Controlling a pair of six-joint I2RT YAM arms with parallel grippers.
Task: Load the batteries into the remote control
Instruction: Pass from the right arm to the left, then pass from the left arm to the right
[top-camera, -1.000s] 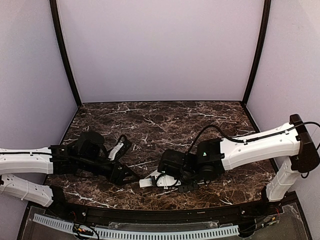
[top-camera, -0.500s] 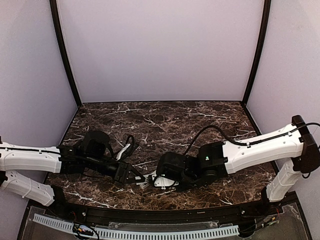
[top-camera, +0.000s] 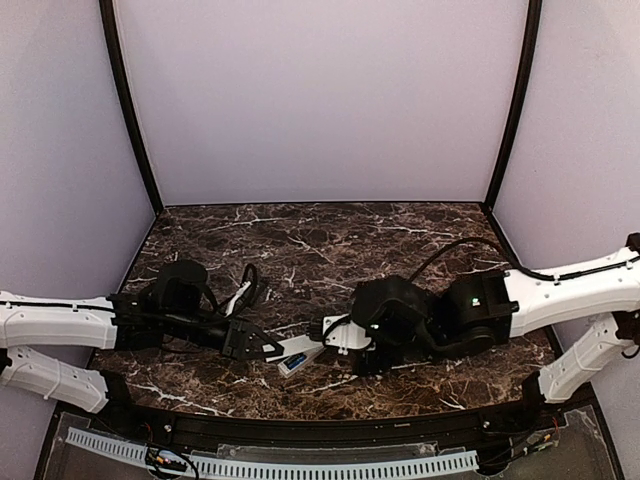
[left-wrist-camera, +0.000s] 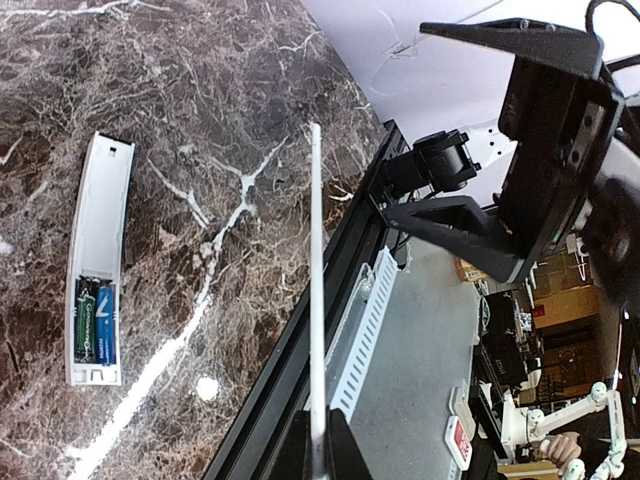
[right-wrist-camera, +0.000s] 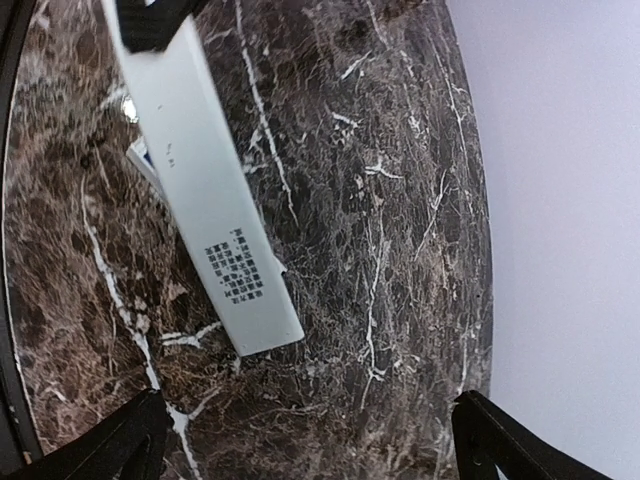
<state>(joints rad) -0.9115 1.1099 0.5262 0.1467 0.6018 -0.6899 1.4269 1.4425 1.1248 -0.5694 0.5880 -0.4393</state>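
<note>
Dark, white-veined marble tabletop (top-camera: 340, 240), boxed in by pale lilac walls (top-camera: 320, 100). The remote control (left-wrist-camera: 98, 215) lies flat toward 6 o'clock, with two batteries (left-wrist-camera: 95, 322) seated in its open bay. At its 9 o'clock the left gripper (left-wrist-camera: 318, 428) pinches a thin white panel (left-wrist-camera: 315, 270), probably the cover. At 3 o'clock the right gripper (right-wrist-camera: 308, 405) has its fingers spread wide, holding nothing.
</note>
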